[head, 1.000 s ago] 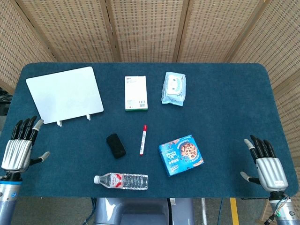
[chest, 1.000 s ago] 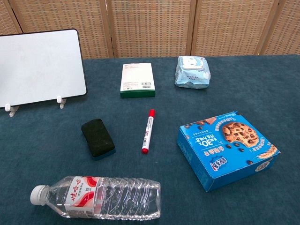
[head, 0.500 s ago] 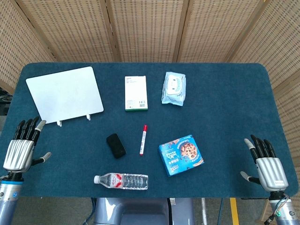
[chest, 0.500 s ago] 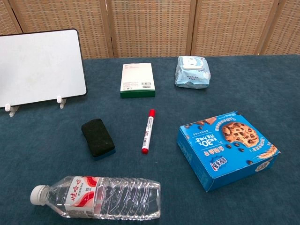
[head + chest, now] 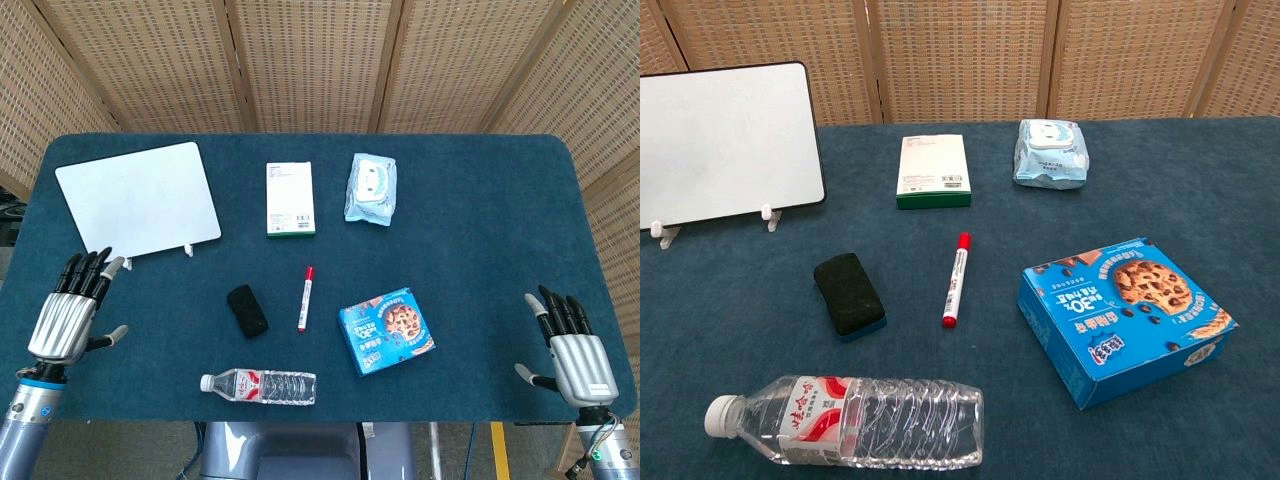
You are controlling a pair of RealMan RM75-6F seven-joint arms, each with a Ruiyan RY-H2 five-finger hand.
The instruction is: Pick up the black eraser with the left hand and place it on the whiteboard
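The black eraser (image 5: 246, 310) (image 5: 849, 293) lies flat on the blue table, left of a red marker. The whiteboard (image 5: 139, 203) (image 5: 728, 143) stands tilted on small white feet at the far left. My left hand (image 5: 70, 314) hovers open at the table's near left, fingers spread, well to the left of the eraser and just below the whiteboard's near corner. My right hand (image 5: 572, 347) is open at the near right edge, holding nothing. Neither hand appears in the chest view.
A red marker (image 5: 305, 298) lies right of the eraser. A water bottle (image 5: 260, 385) lies near the front edge. A blue cookie box (image 5: 386, 331), a white and green box (image 5: 290, 198) and a wipes pack (image 5: 371, 188) sit further right and back.
My left hand has moved to the right and inward over the table toward the eraser. The right hand has barely shifted. The objects have not moved.
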